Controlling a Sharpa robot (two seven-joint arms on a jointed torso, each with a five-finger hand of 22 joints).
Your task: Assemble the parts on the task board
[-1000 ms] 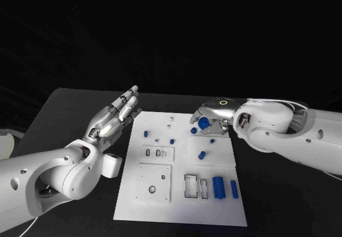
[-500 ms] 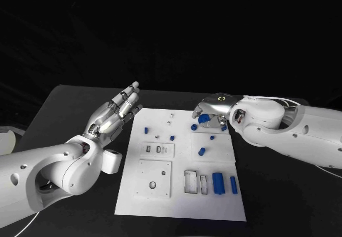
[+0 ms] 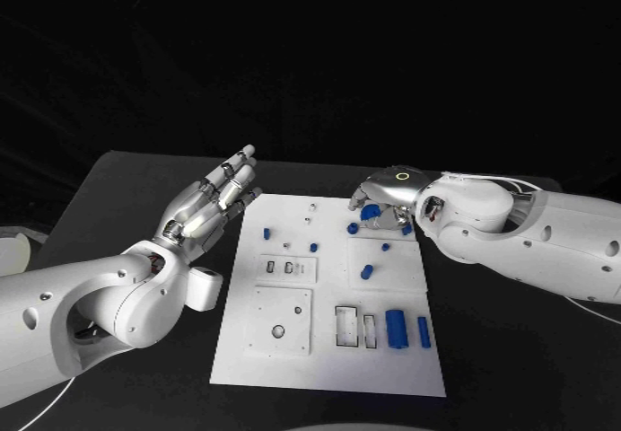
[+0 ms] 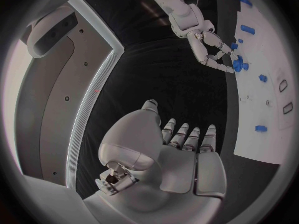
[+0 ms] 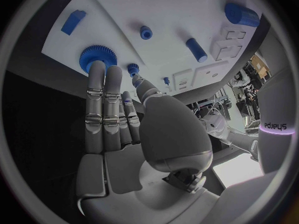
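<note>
The task board (image 3: 330,359) lies flat in the middle of the black tabletop (image 3: 117,189). The left robot hand (image 3: 214,202) is raised just beside the board's left edge, fingers straight and apart, holding nothing — the left wrist view confirms an empty palm. The right robot hand (image 3: 386,199) is over the board's far right corner, fingertips down at a blue gear (image 5: 97,57); the right wrist view shows two fingertips touching the gear, which lies flat on the board — whether it is gripped I cannot tell. A large blue cylinder (image 3: 396,329) and a slimmer blue bar (image 3: 424,331) lie side by side near the board's near right edge. Small blue pegs (image 3: 366,272) are scattered mid-board.
</note>
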